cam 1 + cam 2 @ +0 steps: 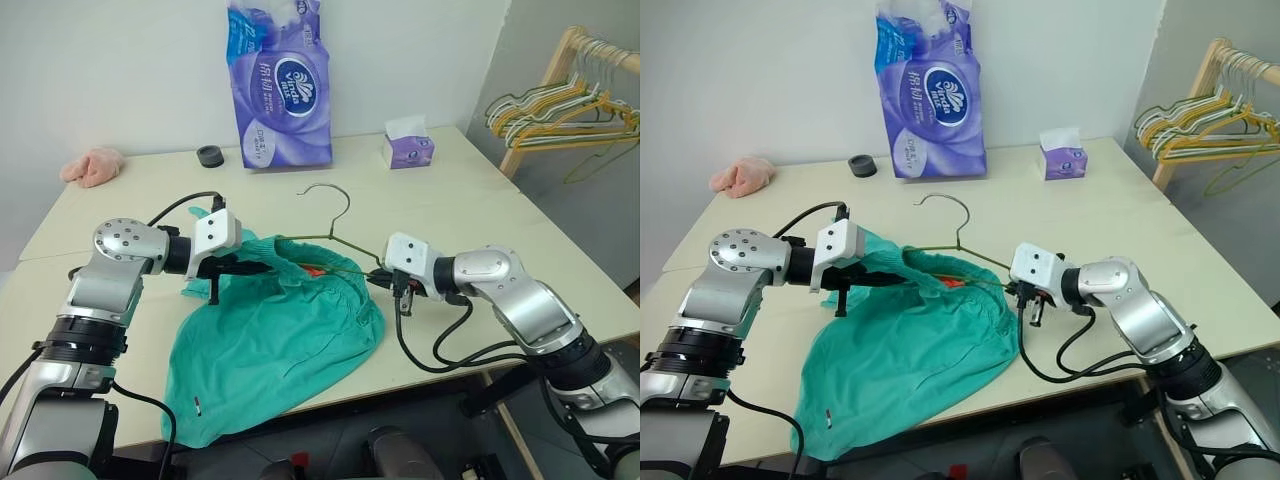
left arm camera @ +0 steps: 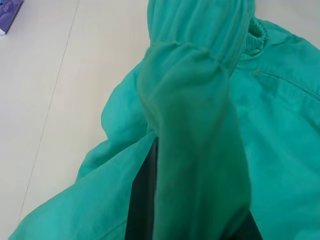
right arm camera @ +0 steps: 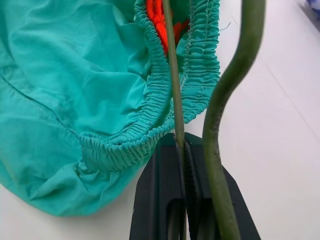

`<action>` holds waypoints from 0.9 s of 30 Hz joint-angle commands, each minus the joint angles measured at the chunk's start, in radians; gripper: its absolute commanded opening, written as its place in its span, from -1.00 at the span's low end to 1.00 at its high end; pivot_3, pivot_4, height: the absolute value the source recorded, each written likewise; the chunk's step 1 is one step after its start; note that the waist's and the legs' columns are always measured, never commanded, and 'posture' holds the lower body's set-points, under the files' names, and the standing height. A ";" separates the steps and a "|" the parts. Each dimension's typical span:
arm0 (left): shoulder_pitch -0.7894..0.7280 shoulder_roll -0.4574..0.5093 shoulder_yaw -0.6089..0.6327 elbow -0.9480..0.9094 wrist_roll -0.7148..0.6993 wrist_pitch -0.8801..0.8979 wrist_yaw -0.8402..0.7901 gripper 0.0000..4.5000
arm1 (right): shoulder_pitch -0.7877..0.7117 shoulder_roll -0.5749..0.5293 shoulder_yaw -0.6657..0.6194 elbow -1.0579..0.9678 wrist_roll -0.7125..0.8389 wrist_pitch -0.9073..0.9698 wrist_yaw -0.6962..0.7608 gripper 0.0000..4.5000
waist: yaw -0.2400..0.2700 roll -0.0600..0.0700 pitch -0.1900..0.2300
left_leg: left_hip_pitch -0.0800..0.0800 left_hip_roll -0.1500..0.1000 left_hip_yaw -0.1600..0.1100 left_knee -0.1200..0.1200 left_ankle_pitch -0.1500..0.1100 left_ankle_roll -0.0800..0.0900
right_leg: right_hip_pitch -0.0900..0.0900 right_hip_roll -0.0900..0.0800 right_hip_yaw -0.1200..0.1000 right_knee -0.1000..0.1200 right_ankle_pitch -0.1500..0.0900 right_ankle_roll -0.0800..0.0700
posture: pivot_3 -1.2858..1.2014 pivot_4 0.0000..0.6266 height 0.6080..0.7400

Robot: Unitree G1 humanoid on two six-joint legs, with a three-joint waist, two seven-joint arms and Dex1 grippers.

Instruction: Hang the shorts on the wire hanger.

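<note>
The shorts (image 1: 275,345) lay on the table (image 1: 480,205), soft and limp. My left gripper (image 1: 243,267) pinched their gathered waistband; my right gripper (image 3: 182,145) clamped the thin, stiff wire hanger (image 1: 330,240). I judged the elastic band the surest hold.

Head pair looks down over the table (image 1: 480,190); wrist cameras sit close.
Both eyes share the shorts (image 1: 290,340) on it; each wrist view faces that cloth from nearby.

Teal shorts (image 1: 275,340) crumpled on table edge (waistband gathered), olive wire hanger (image 1: 330,225) threaded inside.
</note>
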 commanded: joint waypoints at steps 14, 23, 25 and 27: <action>0.015 0.004 0.010 -0.034 0.014 0.000 0.050 -1.00 | 0.086 -0.239 -0.171 0.158 0.024 -0.263 0.158 0.98 | 0.001 -0.001 -0.001 | 0.002 0.000 0.000 0.003 0.000 0.000 | 0.003 0.000 0.000 0.002 0.000 0.000 | -0.19 -0.92 1.00; 0.005 0.005 0.034 -0.021 -0.011 0.033 0.069 -1.00 | 0.355 -0.041 -0.306 -0.074 0.258 -0.040 0.015 0.98 | -0.001 -0.002 -0.001 | 0.003 0.001 -0.001 0.003 0.000 0.000 | 0.003 0.001 -0.001 0.004 0.000 0.000 | -0.20 -0.91 1.00; 0.007 0.010 0.038 -0.025 -0.014 0.040 0.067 -1.00 | 0.386 0.025 -0.275 -0.133 0.272 0.035 -0.045 0.98 | -0.001 -0.001 -0.001 | 0.003 0.001 -0.001 0.003 0.000 0.000 | 0.003 0.001 -0.001 0.006 0.000 0.000 | -0.20 -0.91 1.00; 0.012 0.016 0.040 -0.031 -0.016 0.043 0.065 -1.00 | 0.394 0.083 -0.256 -0.143 0.264 0.084 -0.106 0.98 | 0.000 -0.001 -0.001 | 0.003 0.001 -0.001 0.003 0.000 0.000 | 0.003 0.001 0.000 0.006 0.000 0.000 | -0.20 -0.91 1.00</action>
